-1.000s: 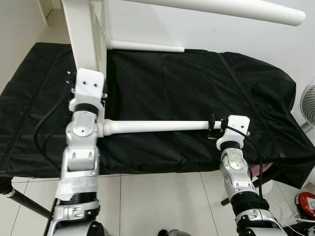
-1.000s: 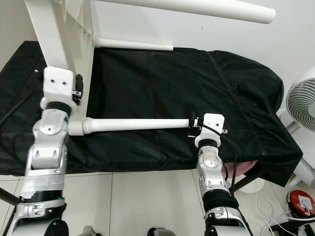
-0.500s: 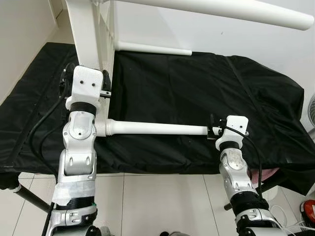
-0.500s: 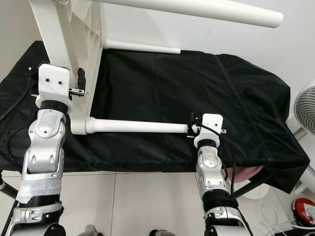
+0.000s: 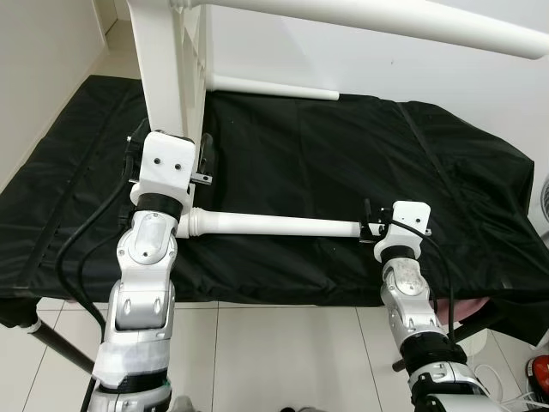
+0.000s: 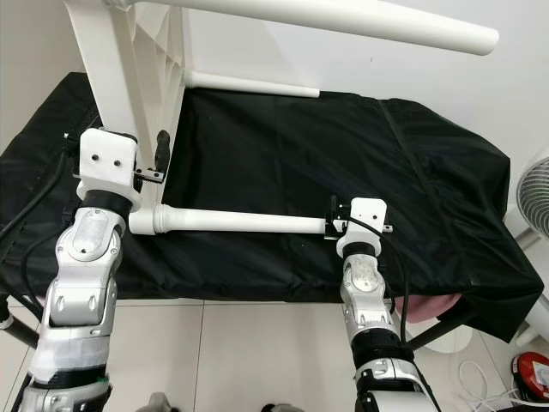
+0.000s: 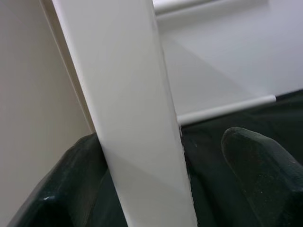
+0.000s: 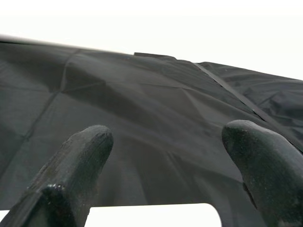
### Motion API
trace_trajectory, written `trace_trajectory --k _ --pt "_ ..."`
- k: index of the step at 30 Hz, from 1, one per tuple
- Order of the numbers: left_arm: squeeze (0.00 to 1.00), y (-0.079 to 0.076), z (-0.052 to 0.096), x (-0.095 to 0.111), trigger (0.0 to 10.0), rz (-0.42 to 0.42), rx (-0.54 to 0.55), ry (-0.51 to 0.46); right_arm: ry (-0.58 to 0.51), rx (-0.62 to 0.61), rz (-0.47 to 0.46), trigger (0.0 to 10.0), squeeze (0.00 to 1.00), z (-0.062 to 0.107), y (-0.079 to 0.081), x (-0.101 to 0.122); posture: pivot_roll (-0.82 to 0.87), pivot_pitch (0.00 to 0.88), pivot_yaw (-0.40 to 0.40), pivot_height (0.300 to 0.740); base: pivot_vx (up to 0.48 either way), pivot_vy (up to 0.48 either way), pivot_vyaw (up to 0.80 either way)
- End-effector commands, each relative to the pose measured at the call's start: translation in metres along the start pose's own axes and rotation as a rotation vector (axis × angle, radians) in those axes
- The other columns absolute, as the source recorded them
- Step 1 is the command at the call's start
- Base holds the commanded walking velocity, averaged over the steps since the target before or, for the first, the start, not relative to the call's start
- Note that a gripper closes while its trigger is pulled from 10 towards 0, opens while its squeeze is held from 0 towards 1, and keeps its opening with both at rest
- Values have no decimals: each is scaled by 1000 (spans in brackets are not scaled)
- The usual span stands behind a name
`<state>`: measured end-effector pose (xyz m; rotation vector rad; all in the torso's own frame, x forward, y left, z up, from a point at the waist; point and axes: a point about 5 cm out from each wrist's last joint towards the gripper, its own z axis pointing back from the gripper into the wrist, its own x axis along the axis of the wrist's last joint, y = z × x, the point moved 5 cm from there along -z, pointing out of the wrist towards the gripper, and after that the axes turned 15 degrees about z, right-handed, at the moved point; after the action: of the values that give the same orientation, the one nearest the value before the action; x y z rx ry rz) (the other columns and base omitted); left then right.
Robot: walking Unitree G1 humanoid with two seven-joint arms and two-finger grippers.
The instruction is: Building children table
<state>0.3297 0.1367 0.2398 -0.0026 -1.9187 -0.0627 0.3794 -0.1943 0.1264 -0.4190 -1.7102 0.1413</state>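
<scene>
Our left end effector (image 7: pixel 156 156) sits on the upright white frame panel (image 5: pixel 167 77) of the children's table, its two black fingers straddling the panel with one on either side, open around it with a clear gap on the right. Our right end effector (image 8: pixel 165 151) has its fingers spread, and the far end of the white table leg (image 5: pixel 274 227) lies just at its base; we cannot tell whether they actually pinch it or only steady it. That leg runs level across the black cloth-covered worktop (image 5: pixel 343 154), its collared end meeting the foot of the panel near our left wrist. Another white leg (image 5: pixel 283 87) juts from the panel further back, and a third (image 5: pixel 386 19) crosses overhead, so we judge the build well advanced. What seems left is seating this leg firmly in its socket, fitting any that remain, and turning the table upright.
</scene>
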Motion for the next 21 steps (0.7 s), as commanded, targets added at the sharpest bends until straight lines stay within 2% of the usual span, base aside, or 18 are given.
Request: trace_trajectory --k 1,6,8,11,16,21 --pt "0 -5 3 -2 10000 -9 -10 19 1 -2 -5 10000 0 0 1 -1 36 0 -82 740 0 0 0" --pt "0 1 12 -7 10000 -55 46 61 -1 12 -8 10000 0 -2 5 0 46 0 -87 740 0 0 0" --pt "0 3 19 -7 10000 -77 36 66 -2 21 -9 10000 0 -3 7 1 56 0 -97 740 0 0 0" --pt "0 3 22 -7 10000 -78 27 70 -3 24 -10 10000 0 -3 8 1 56 0 -97 740 0 0 0" --pt "0 -3 32 -8 10000 -95 -45 88 -4 33 -11 10000 0 -5 10 2 65 0 -103 740 0 0 0" --pt "0 -16 48 -18 10000 -90 -176 150 -7 40 -11 10000 0 -6 12 3 67 0 -108 740 0 0 0"
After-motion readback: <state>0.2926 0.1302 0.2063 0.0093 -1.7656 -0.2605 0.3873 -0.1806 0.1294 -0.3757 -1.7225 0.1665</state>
